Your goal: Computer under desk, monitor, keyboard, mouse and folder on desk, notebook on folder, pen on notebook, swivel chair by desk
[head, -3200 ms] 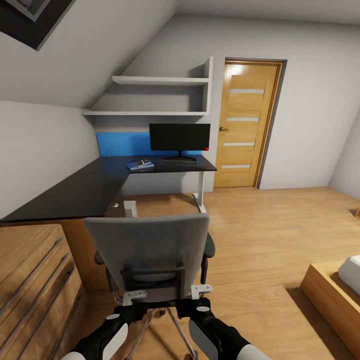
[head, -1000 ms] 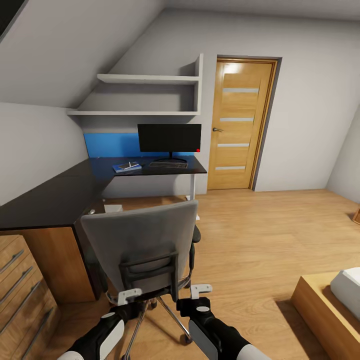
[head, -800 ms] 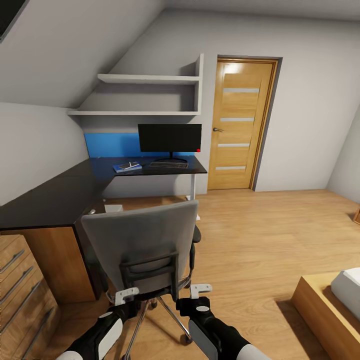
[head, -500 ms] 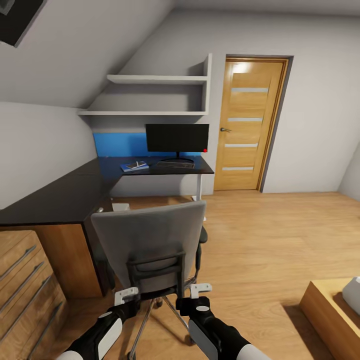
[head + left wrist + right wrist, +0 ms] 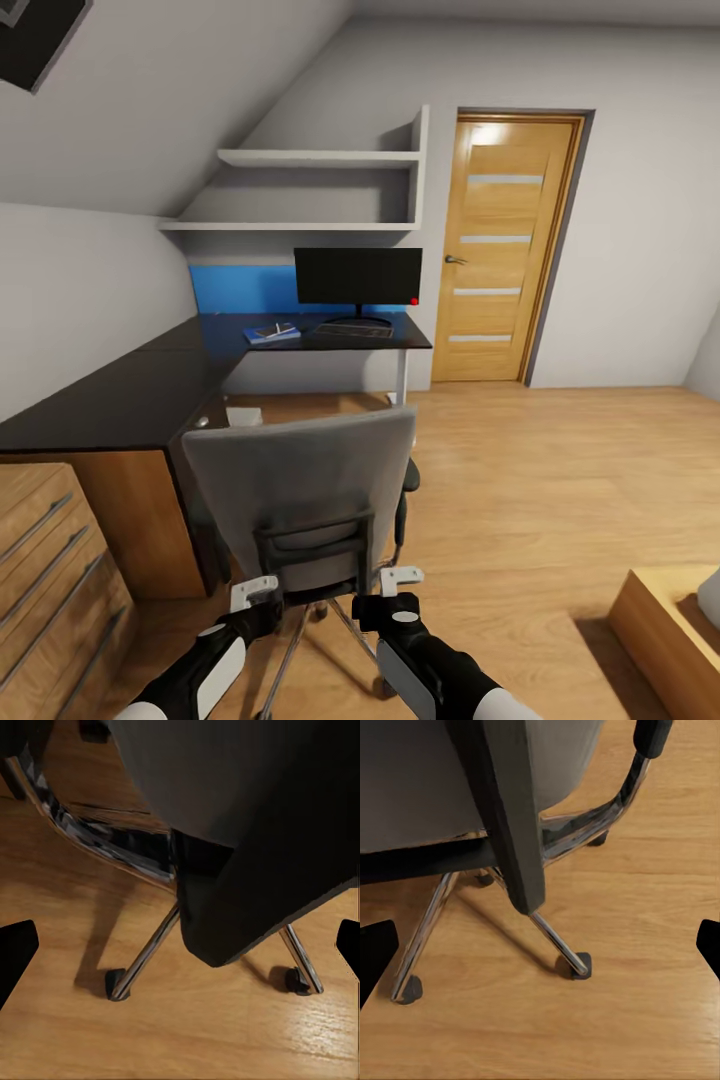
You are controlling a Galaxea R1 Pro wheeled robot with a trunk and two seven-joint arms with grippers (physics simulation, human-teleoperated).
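From my head camera the swivel chair [image 5: 305, 490] turns its grey back to me, so its seat is hidden, and its chrome base shows between my arms. The computer [image 5: 243, 414] shows as a pale sliver under the counter [image 5: 110, 400], behind the chair back. What lies on the blue folder [image 5: 272, 333] is too small for me to name, and the keyboard [image 5: 354, 330] keys are unreadable. A wooden unit [image 5: 665, 625] is cut off at the lower right edge. In both wrist views only dark finger edges enter.
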